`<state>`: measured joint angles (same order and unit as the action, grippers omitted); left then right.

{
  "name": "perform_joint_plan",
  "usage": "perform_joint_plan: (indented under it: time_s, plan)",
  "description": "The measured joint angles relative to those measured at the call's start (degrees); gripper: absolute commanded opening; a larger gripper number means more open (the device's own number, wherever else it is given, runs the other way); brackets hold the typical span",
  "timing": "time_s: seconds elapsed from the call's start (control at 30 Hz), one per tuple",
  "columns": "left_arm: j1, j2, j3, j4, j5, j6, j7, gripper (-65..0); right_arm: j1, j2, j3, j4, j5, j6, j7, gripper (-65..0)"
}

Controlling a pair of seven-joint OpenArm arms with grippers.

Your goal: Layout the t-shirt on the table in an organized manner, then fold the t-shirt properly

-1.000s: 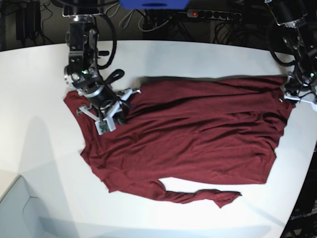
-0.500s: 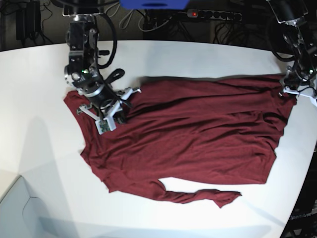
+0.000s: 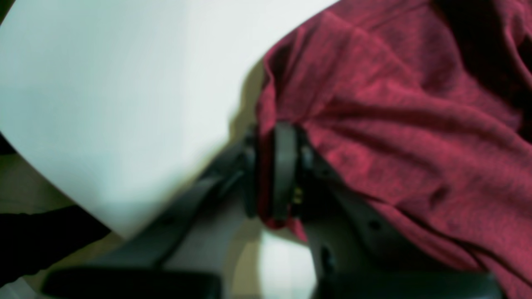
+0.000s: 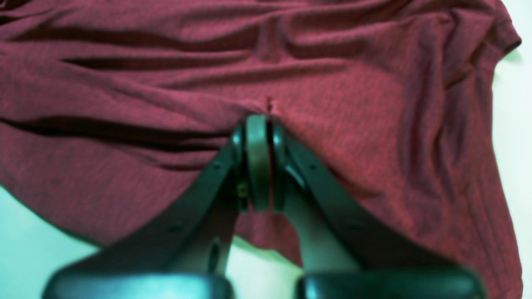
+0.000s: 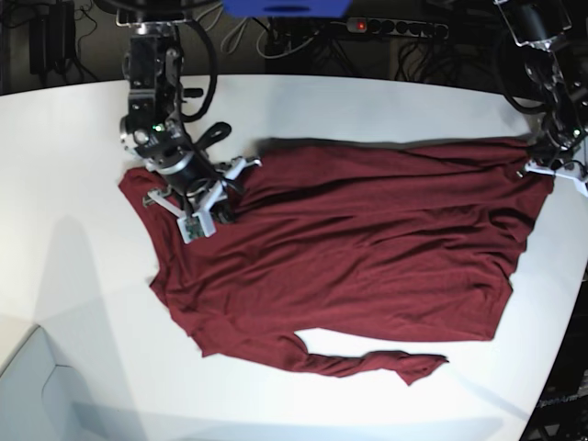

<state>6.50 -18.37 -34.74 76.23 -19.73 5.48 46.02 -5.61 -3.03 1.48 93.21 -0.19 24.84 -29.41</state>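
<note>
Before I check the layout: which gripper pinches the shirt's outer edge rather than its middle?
The left gripper: it clamps the t-shirt at its edge; the right gripper pinches inner cloth.

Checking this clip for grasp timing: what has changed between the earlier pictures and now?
The left gripper at the t-shirt's far edge corner has closed on the cloth; its jaws now pinch a fold of fabric. That corner looks pulled slightly outward. The right gripper shifted a little toward the table's far side, and it stays shut on the t-shirt. The shirt's body and its near sleeve lie as before.
</note>
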Motion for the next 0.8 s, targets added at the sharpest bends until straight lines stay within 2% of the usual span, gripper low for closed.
perform_joint_plan:
  time_s: [0.27, 0.4, 0.67, 0.8]
  plan:
    - [0.17, -0.24, 0.0, 0.37, 0.17, 0.0, 0.26, -61.9, -0.92, 0.0, 0.0, 0.09, -0.02, 0.0, 0.0, -65.0]
    - [0.83, -2.1, 0.04, 0.57, 0.11, -0.09, 2.27, -61.9, -1.84, 0.02, -0.04, 0.31, -0.02, -0.02, 0.04, -65.0]
    - [6.47, -2.29, 0.02, 11.98, 0.22, 0.26, 2.89, -61.9, -6.62, 0.17, -0.15, 5.44, -0.02, 0.0, 0.0, -65.0]
    - [8.35, -2.08, 0.04, 13.22, 0.17, 0.26, 2.89, -61.9, -8.85, 0.52, -0.17, 7.17, -0.2, 0.02, 0.07, -65.0]
